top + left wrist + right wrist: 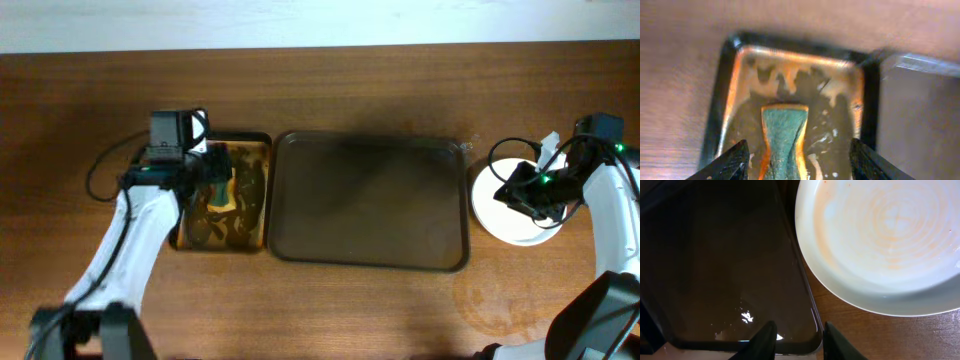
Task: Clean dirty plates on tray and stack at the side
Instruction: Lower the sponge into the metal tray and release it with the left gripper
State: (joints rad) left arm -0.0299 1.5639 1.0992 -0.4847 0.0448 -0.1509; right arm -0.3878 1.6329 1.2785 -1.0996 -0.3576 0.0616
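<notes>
Wood-grain tabletop [350, 90]: tray [370, 200] beside plates [492, 212] | left gripper [800, 159] spread above sponge [784, 132] | right gripper [799, 341] parted, empty

The tray [370, 200], dark brown and rectangular with rounded corners and a low rim, lies flat at the middle of the wood-grain tabletop [350, 310], its bottom wet-looking with a few bright droplets near one corner. Just beside its right end, not touching it, a round shallow white plate [880, 240] rests face up on the bare wood, with faint orange smear rings; whether others lie beneath it cannot be told
</notes>
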